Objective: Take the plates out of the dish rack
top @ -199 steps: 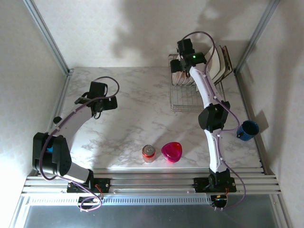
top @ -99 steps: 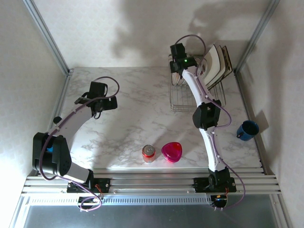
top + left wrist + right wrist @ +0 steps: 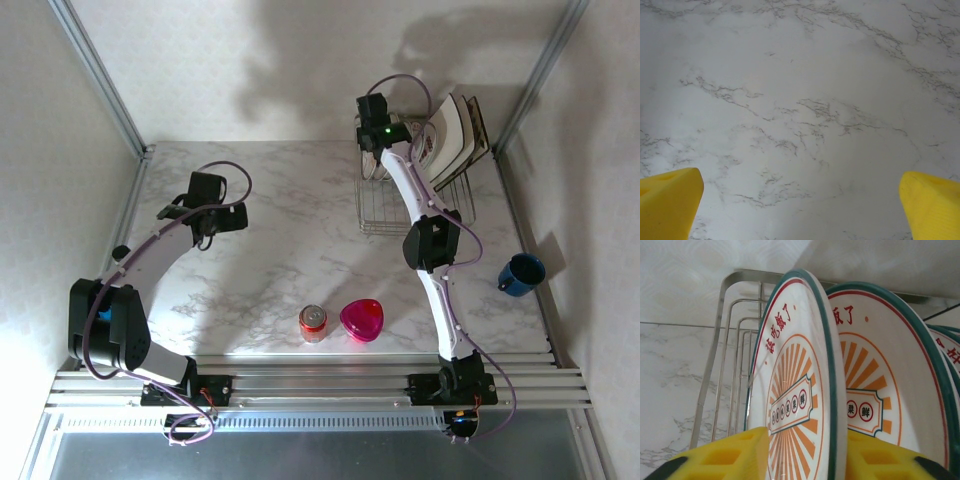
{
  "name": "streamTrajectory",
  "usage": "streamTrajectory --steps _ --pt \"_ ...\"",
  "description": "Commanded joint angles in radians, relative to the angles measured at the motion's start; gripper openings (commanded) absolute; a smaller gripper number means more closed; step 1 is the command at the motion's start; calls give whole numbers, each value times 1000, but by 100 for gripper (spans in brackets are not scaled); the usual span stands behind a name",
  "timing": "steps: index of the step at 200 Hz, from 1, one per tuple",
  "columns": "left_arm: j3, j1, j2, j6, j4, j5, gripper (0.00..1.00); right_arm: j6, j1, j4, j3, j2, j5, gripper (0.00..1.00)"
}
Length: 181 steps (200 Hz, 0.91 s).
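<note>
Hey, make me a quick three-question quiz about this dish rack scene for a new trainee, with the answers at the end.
1. True or false: the left fingers are shut.
2. The round plates in the rack stand: A flat in a pile, B on edge, C face down.
3. Which fingers sit either side of a plate?
Key: 1 false; 2 B; 3 the right fingers.

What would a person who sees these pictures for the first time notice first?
The right gripper straddles the rim of a round plate standing in the dish rack at the far right. Near the front edge sit a pink heart dish and a red can.
</note>
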Motion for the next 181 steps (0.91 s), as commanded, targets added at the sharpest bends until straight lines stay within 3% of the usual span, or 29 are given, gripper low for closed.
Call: streamTrajectory --steps 1,21,61,84,181 --pt "-16 0 -34 20 3 12 100 10 5 31 35 17 26 35" --pt "-15 1 -39 20 1 11 100 12 5 35 35 18 28 30" --pt "-19 0 -49 20 -2 7 100 24 5 29 34 16 29 7" --pt "-19 0 -56 20 -3 5 100 27 7 24 35 7 34 0" --pt "-31 0 -71 13 -5 2 100 -36 31 12 35 -158 101 0"
